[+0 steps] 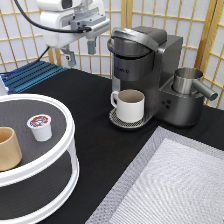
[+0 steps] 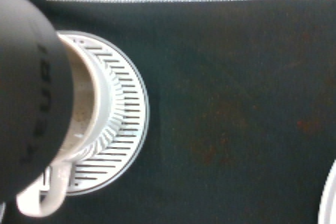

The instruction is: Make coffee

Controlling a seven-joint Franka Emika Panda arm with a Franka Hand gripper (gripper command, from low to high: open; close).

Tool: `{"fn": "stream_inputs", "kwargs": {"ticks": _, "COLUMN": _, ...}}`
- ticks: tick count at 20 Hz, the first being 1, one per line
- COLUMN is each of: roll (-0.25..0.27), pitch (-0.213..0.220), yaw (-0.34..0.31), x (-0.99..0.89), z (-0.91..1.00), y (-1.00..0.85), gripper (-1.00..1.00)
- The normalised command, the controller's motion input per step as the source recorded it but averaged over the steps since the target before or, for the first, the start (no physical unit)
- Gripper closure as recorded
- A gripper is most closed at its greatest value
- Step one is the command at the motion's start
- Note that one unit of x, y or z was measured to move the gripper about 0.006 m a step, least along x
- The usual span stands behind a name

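Note:
The coffee point(image 1: 40, 126), a small white pod with a brown-and-red foil top, sits on the upper tier of a round white stand point(image 1: 60, 160) at the exterior view's left. My gripper point(image 1: 80, 52) hangs open and empty high at the top left, just left of the coffee machine point(image 1: 145, 65), whose lid is down. A white mug point(image 1: 131, 105) with a handle stands on the machine's drip tray point(image 1: 117, 120). In the wrist view the mug point(image 2: 71, 150) sits on the slotted tray point(image 2: 124, 120), partly under the machine's dark head point(image 2: 26, 75).
A plain tan cup point(image 1: 9, 149) stands on the stand near the pod. A metal pitcher point(image 1: 190, 82) sits on the machine's right side. A blue rack point(image 1: 30, 75) lies at the back left. A grey mat point(image 1: 175, 185) covers the bottom right. Paper screens line the back.

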Motion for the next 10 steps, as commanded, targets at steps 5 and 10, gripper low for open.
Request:
{"fn": "stream_inputs", "kwargs": {"ticks": 5, "roll": 0.091, "pitch": 0.186, "yaw": -0.013, "x": 0.91, "z": 0.55, "y": 0.00, "gripper": -1.00}}
{"fn": "stream_inputs", "kwargs": {"ticks": 10, "roll": 0.186, "pitch": 0.194, "yaw": -0.018, "x": 0.79, "z": 0.30, "y": -0.07, "gripper": -1.00}}
